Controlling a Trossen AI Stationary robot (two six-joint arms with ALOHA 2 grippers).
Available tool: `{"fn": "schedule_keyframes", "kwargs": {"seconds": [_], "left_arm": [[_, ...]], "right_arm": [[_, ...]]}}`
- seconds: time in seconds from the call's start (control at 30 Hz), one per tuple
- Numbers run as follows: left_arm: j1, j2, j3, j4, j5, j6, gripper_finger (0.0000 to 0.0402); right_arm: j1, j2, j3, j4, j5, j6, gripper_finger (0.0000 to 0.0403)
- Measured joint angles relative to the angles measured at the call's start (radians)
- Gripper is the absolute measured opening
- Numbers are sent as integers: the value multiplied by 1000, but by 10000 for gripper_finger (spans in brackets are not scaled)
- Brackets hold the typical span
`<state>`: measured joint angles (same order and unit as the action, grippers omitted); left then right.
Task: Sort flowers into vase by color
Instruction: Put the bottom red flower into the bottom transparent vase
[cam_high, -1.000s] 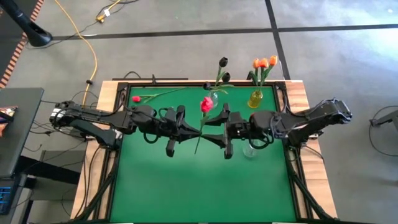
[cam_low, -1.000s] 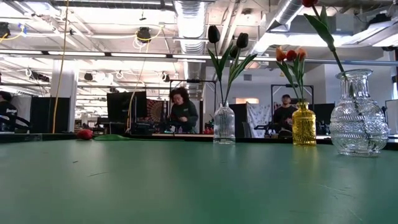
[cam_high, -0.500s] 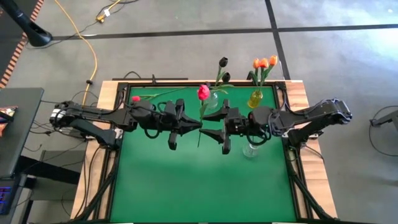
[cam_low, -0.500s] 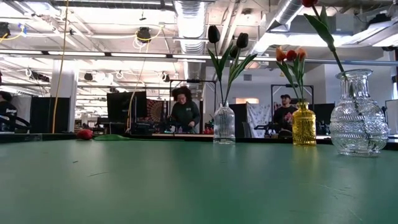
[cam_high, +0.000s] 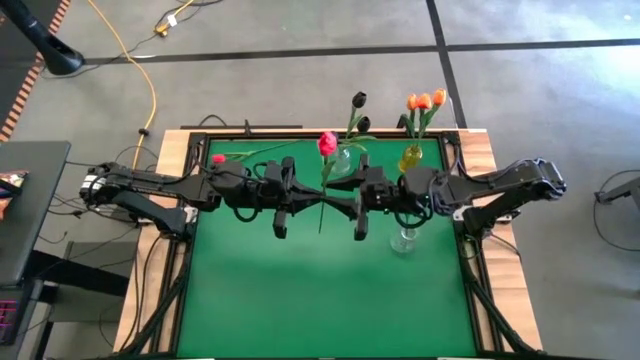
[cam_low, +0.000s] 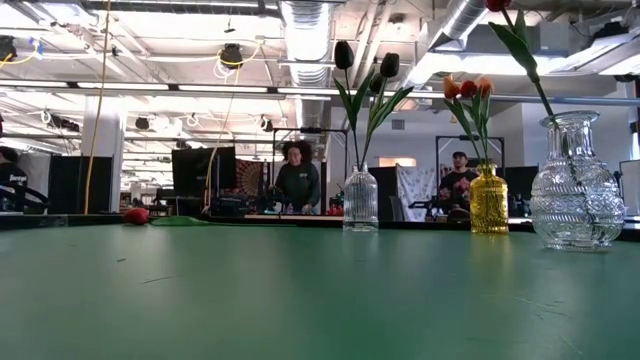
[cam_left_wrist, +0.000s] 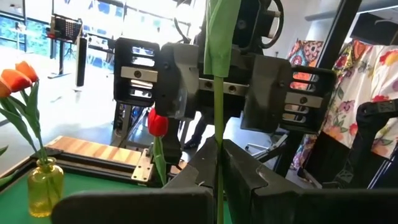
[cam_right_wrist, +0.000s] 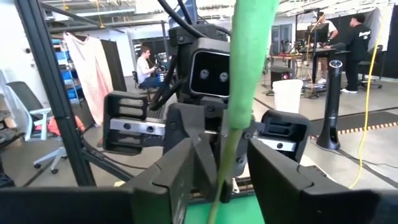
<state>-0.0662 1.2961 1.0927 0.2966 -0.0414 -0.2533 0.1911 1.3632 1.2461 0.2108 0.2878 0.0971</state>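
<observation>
A red tulip (cam_high: 327, 144) is held upright over the table's middle, its green stem (cam_high: 321, 205) running down between the two grippers. My left gripper (cam_high: 316, 201) is shut on that stem. My right gripper (cam_high: 334, 202) faces it from the right; in the right wrist view its fingers (cam_right_wrist: 186, 171) stand on either side of the stem (cam_right_wrist: 227, 158) with a small gap, open. Another red tulip (cam_high: 219, 158) lies flat near the far left corner. A clear vase (cam_low: 576, 180) holds a red flower, a yellow vase (cam_low: 488, 200) holds orange tulips, and a second clear vase (cam_low: 360, 198) holds near-black ones. My left gripper pinches the red tulip's stem (cam_left_wrist: 218, 155) between its two fingers, below the leaf (cam_left_wrist: 221, 37). The fingers come level from the table's left, across the stem. The flower is lifted clear and stands upright, head above the fingers and stem end hanging below.
The three vases stand along the far and right part of the green mat (cam_high: 300, 290): the near-black one (cam_high: 343, 160), the yellow one (cam_high: 410, 158), and the clear one (cam_high: 402, 240) just beside my right arm. People stand in the room beyond the table.
My left gripper has carried the red tulip a little toward the far edge and tipped it more upright. My right gripper has moved a little toward the far edge too, and its fingers have drawn closer together around the stem.
</observation>
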Motion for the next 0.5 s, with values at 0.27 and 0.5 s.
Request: {"fn": "schedule_keyframes", "kwargs": {"seconds": [0.27,0.5], "left_arm": [[0,0,0,0,-5,1,0],[0,0,0,-17,-39,2,0]], "right_arm": [[-4,0,0,0,1,0,122],[-5,0,0,-2,3,0,76]]}}
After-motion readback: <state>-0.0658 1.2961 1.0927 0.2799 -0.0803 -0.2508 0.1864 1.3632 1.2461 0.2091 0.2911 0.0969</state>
